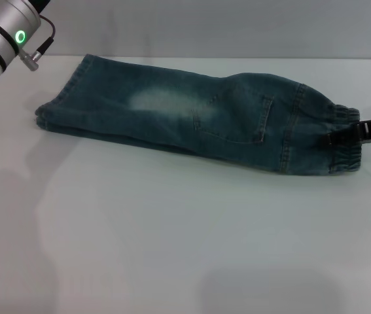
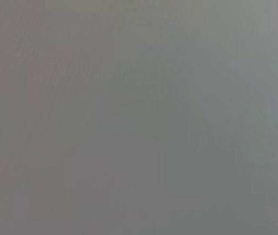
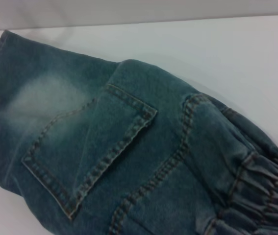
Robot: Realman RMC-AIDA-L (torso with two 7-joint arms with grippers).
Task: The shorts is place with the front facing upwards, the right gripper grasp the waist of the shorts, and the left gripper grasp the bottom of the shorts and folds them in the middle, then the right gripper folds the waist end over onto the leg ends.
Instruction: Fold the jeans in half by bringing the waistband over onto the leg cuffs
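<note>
The blue-green denim shorts (image 1: 192, 111) lie folded lengthwise on the white table (image 1: 172, 248), one leg stacked on the other. A pale faded patch and a stitched pocket (image 3: 92, 147) face up. The leg ends (image 1: 57, 104) point far left. The gathered waist (image 1: 343, 156) is at the right. My right gripper (image 1: 350, 133) reaches in from the right edge, its black jaws open at the waistband (image 3: 264, 196). Only the silver, green-ringed wrist (image 1: 5, 36) of my left arm shows at the top left, raised clear of the shorts; its fingers are out of frame.
Bare white tabletop spreads in front of the shorts, with the left arm's shadow (image 1: 8, 196) falling on its left part. A grey wall (image 1: 205, 26) runs behind the table's far edge. The left wrist view is only a grey blur.
</note>
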